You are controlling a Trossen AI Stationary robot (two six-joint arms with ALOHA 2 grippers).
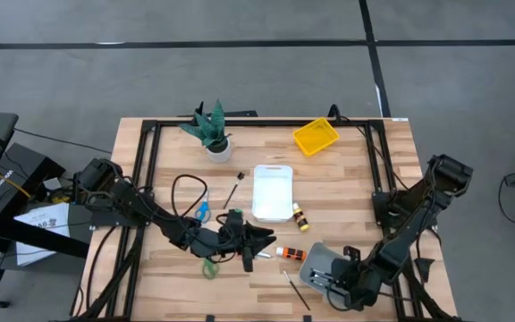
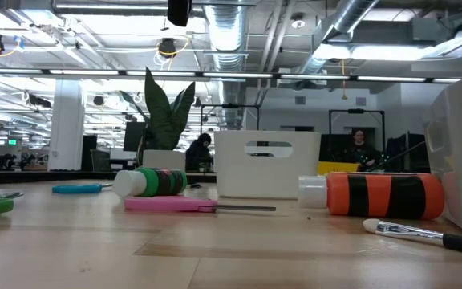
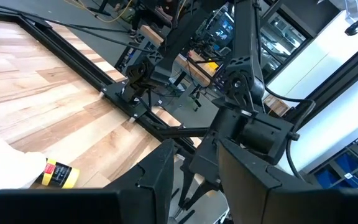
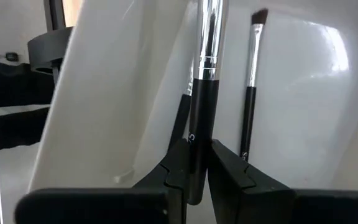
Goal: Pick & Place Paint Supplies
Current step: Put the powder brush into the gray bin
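Right end effector [image 4: 194, 163] is clamped on a thin brush [image 4: 202, 93] with a black handle and silver ferrule, held over the grey tray [image 1: 322, 265] at the counter's [image 1: 347, 174] near right edge. A second brush [image 4: 249, 93] lies in that tray just beside it. Left end effector [image 1: 256, 238] is held high at mid-counter, fingers spread and empty. Around it: orange bottle [image 1: 291, 254], yellow bottle [image 1: 299, 216] by the white tray [image 1: 272, 190], blue scissors [image 1: 202, 211], green scissors [image 1: 209, 266], another brush [image 1: 295, 290] just beside the grey tray.
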